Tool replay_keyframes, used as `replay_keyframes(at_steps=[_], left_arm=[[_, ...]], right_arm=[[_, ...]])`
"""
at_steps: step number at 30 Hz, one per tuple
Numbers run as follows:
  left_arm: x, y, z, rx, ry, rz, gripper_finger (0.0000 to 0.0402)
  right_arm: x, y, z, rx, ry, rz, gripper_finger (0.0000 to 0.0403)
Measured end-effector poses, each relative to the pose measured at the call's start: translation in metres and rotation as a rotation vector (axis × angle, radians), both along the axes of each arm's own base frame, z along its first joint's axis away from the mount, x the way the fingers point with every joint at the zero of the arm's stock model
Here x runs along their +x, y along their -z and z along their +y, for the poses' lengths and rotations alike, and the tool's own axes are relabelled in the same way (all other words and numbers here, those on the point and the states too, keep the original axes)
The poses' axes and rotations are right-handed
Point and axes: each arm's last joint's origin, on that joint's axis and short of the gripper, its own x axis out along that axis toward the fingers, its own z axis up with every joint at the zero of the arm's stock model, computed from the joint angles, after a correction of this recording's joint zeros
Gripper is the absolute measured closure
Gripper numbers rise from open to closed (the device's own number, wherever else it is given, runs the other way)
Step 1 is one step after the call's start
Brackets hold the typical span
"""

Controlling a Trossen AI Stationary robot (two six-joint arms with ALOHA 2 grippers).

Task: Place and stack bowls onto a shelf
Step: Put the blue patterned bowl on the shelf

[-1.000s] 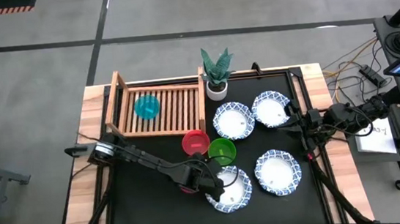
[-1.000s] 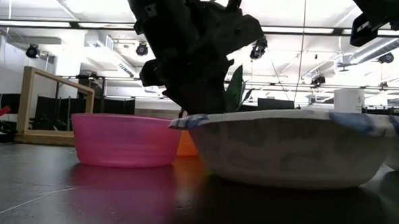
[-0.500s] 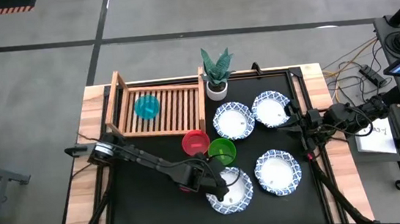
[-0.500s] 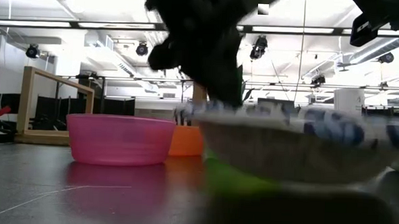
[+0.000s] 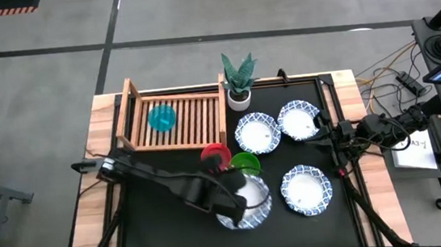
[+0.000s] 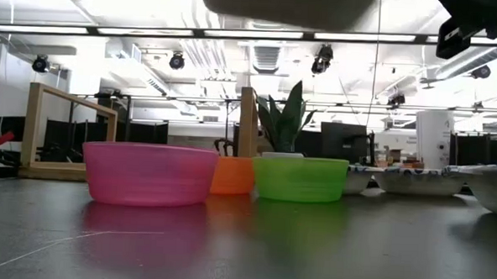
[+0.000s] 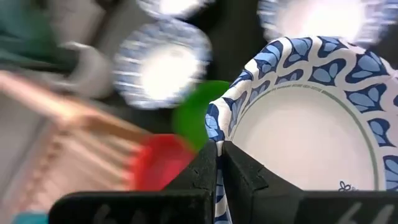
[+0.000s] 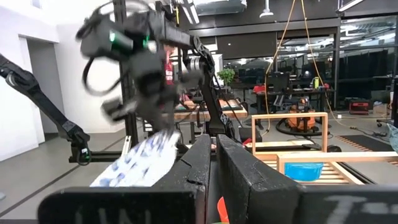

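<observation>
My left gripper (image 5: 235,209) is shut on a white bowl with a blue patterned rim (image 5: 250,201), held above the black mat; its underside shows in the low view (image 6: 288,2). The blue bowl (image 5: 161,117) sits on the wooden slatted shelf (image 5: 197,130). The red bowl (image 5: 215,152) and the green bowl (image 5: 246,163) stand on the mat. The magenta bowl (image 6: 150,175) is hidden under the arm in the high view. Three more white bowls (image 5: 257,133) (image 5: 299,120) (image 5: 306,189) rest on the mat. My right gripper (image 5: 318,138) is shut and empty at the mat's right side. My left gripper pinches the white bowl's patterned rim (image 7: 217,138) between its two fingers, one finger inside the bowl and one outside. The bowl is lifted clear of the mat and, in the right wrist view (image 8: 140,163), hangs tilted from the gripper.
A white pot with a green plant (image 5: 238,79) stands at the shelf's far right corner. The black mat (image 5: 157,227) covers most of the table. The shelf has bare slats to the right of the blue bowl.
My left gripper has risen with the white bowl. The bowl, which rested on the mat beside the magenta bowl, is now lifted clear and high enough that only its underside shows in the low view, which now also shows the green bowl.
</observation>
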Motion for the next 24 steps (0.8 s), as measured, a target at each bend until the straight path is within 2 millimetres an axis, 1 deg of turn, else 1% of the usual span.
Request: replay_keyframes(at_steps=[3,5,8,12,15,18,20,24], left_arm=[[-0.019,-0.033,0.010,0.129,-0.036,0.001,0.0402],[-0.032,-0.049,0.021,0.187,-0.048,-0.041,0.0402],[-0.056,-0.066,0.046,0.213,-0.101,-0.066,0.0401],[-0.093,-0.079,0.083,0.273,-0.214,-0.108,0.0401],[-0.122,-0.083,0.111,0.273,-0.323,-0.158,0.0401],[-0.149,-0.077,0.140,0.255,-0.435,-0.211,0.0401],[-0.161,-0.069,0.155,0.243,-0.501,-0.253,0.0401],[-0.174,-0.045,0.181,0.174,-0.580,-0.347,0.0401]], right_arm=[[0.000,0.000,0.000,0.000,0.000,0.000,0.0385],[0.000,0.000,0.000,0.000,0.000,0.000,0.0385],[0.000,0.000,0.000,0.001,0.000,0.000,0.0385],[0.000,0.000,0.000,0.000,0.000,0.003,0.0385],[0.000,0.000,0.000,-0.002,0.001,0.004,0.0385],[0.000,0.000,0.000,-0.004,0.001,0.005,0.0385],[0.000,0.000,0.000,-0.004,0.003,0.005,0.0385],[0.000,0.000,0.000,-0.010,0.005,0.004,0.0385]])
